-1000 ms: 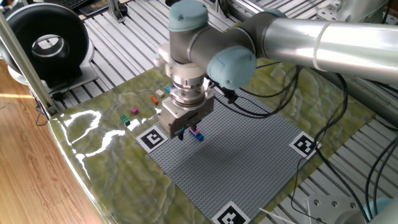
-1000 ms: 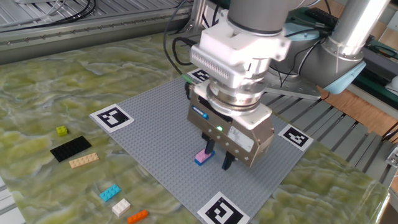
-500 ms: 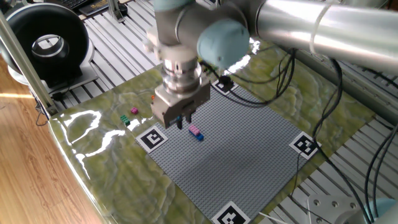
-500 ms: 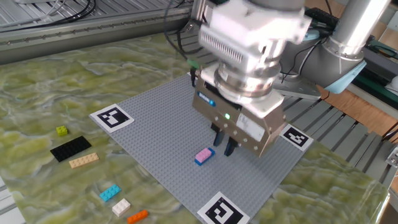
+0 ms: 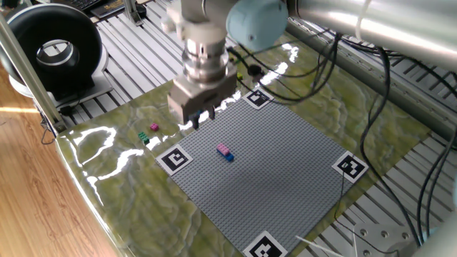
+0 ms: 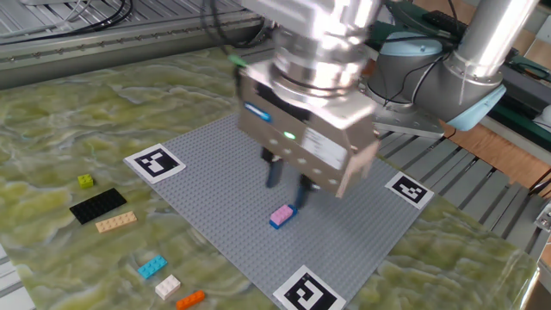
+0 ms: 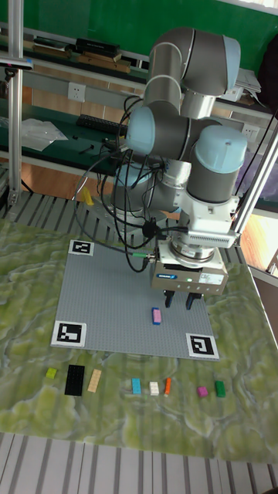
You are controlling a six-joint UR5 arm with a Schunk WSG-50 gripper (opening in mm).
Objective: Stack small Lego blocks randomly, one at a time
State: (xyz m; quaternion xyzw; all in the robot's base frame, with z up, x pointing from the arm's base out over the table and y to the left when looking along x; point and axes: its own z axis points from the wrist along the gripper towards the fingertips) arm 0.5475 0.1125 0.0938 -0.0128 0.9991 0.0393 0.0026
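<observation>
A pink small Lego block sits stacked on a blue one (image 5: 224, 151) (image 6: 281, 216) (image 7: 157, 316) near the middle of the grey baseplate (image 5: 285, 164) (image 6: 207, 168) (image 7: 108, 301). My gripper (image 5: 201, 119) (image 6: 288, 182) (image 7: 180, 301) hangs above and beside this stack, open, with nothing between its fingers. Loose blocks lie on the mat in front of the plate: yellow-green (image 7: 51, 373) (image 6: 85, 181), tan (image 7: 95, 379) (image 6: 116, 222), cyan (image 7: 137, 386) (image 6: 152, 267), white (image 7: 154, 388) (image 6: 167, 286), orange (image 7: 167, 386) (image 6: 190, 299), magenta (image 7: 202, 391) (image 5: 154, 127) and green (image 7: 219, 388) (image 5: 143, 135).
A flat black studded plate (image 7: 74, 380) (image 6: 97, 206) lies between the yellow-green and tan blocks. Square marker tags sit at the baseplate corners (image 5: 175, 158) (image 6: 156, 162) (image 7: 69, 333). Cables trail behind the arm (image 5: 371, 107). A round black device (image 5: 51, 50) stands beyond the mat.
The gripper has let go of the pink-on-blue stack, risen and drawn away toward the row of loose blocks. The stack stays put on the baseplate.
</observation>
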